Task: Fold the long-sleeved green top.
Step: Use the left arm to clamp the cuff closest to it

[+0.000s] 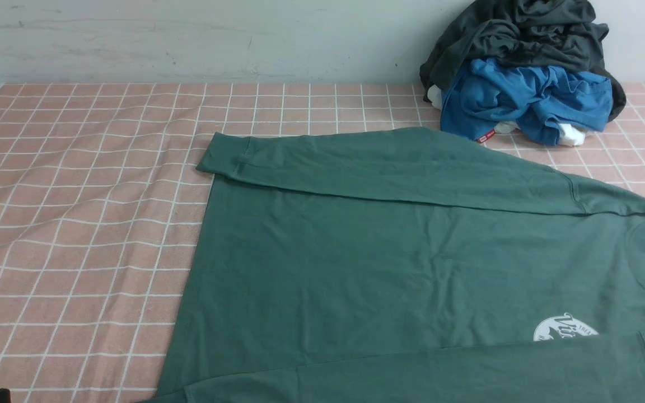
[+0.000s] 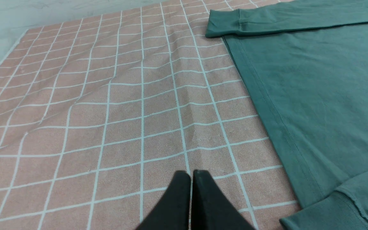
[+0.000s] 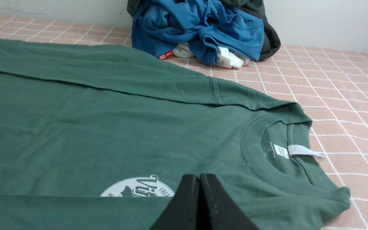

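The green long-sleeved top (image 1: 389,246) lies flat on a pink checked cloth (image 1: 76,224), both sleeves folded across its body and its collar to the right. Just beside its far sleeve, a blue garment (image 1: 529,98) and a charcoal garment (image 1: 524,33) are heaped against the wall. The left gripper (image 2: 191,174) hovers over bare cloth, jaws pressed together and empty. The right gripper (image 3: 199,177), likewise closed and empty, hovers short of the chest logo (image 3: 136,189).

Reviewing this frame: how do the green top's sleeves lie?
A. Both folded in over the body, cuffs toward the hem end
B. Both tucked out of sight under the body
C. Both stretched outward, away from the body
A: on the green long-sleeved top, the far sleeve lies over the body with its cuff at the hem end, and the near sleeve crosses the body, covering part of the white logo.
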Robot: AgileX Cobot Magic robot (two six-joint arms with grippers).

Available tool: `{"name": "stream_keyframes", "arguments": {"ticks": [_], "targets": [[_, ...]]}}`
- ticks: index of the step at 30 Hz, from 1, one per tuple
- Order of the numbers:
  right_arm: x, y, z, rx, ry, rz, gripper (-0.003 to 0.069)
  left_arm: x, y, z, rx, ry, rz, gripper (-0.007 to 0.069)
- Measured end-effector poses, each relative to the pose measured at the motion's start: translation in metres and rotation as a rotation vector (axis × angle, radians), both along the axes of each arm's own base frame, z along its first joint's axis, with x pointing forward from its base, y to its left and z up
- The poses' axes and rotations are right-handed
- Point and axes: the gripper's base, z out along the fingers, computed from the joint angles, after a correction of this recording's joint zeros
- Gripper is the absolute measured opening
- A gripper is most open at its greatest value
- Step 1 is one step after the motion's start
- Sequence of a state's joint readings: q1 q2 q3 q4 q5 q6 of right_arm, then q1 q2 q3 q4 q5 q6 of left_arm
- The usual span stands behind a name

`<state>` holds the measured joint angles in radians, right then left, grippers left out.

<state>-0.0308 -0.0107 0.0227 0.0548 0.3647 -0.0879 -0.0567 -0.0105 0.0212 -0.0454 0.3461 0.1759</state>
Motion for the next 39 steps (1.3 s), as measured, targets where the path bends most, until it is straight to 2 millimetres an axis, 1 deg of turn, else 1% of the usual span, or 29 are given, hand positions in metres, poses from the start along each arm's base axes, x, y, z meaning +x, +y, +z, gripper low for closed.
{"name": "stream_keyframes", "arguments": {"ticks": [32, 34, 39], "targets": [[0.0, 0.0, 0.0, -0.008, -0.001, -0.001, -0.0014, 0.0, 0.0, 0.0, 0.0, 0.0, 0.0, -0.0003], [0.0, 0.0, 0.001, -0.014, -0.015, -0.001, -0.0014, 0.0, 0.0, 0.0, 0.005, -0.001, 0.0, -0.0003], [0.002, -0.001, 0.019, -0.021, -0.226, -0.007, -0.0014, 0.002, 0.0, 0.005, -0.013, -0.082, 0.007, -0.0003]]}}
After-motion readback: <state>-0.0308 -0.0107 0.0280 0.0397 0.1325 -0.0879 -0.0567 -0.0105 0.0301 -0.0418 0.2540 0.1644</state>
